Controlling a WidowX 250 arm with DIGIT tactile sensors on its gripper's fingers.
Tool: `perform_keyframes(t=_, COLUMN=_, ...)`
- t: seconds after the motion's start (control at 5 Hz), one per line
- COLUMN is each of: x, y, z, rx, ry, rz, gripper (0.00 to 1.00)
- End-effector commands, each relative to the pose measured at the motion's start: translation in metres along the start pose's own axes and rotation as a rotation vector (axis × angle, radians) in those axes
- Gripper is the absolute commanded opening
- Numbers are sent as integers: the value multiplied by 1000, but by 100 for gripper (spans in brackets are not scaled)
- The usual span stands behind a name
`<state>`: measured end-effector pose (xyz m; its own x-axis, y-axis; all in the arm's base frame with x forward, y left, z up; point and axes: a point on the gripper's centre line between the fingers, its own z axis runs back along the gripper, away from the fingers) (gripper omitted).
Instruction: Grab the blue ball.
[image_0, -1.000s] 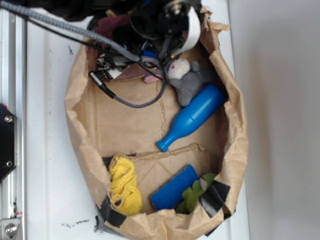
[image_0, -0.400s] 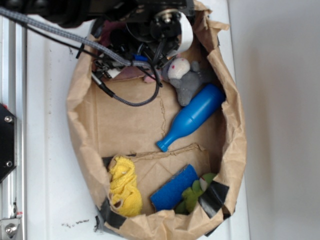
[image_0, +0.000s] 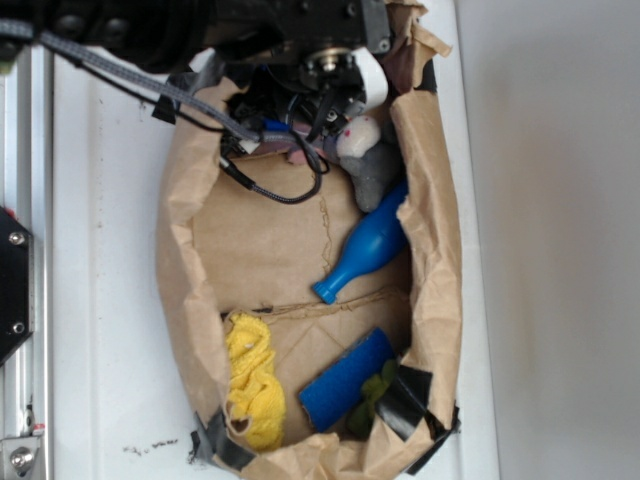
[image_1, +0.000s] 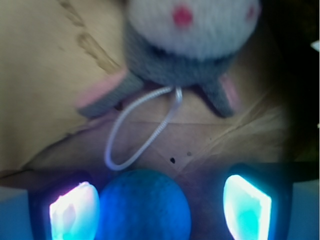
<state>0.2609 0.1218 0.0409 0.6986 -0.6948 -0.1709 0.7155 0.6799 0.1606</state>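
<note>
Since a second ago the paper bag (image_0: 430, 260) has folded inward as the arm pushed deeper, and the open pincer (image_1: 160, 207) now straddles the blue ball (image_1: 143, 205) below the plush mouse (image_1: 192, 40), ready to close.

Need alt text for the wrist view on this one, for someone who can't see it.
The blue ball sits low in the frame between the open jaws of the gripper, nearer the left one, on brown paper. Above it lies a grey and white plush mouse with a looped white cord.
</note>
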Motion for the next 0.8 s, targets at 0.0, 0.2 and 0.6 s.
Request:
perform_keyframes(t=0.0, x=4, y=6, z=10, rx=47, ry=-25, rz=15, gripper=71)
perform_keyframes(t=0.2, x=2, y=6, z=14, rx=34, ry=-43, rz=27, gripper=0)
perform_keyframes(t=0.6, x=4, y=7, z=18, rx=21, ry=-56, rz=36, gripper=0)
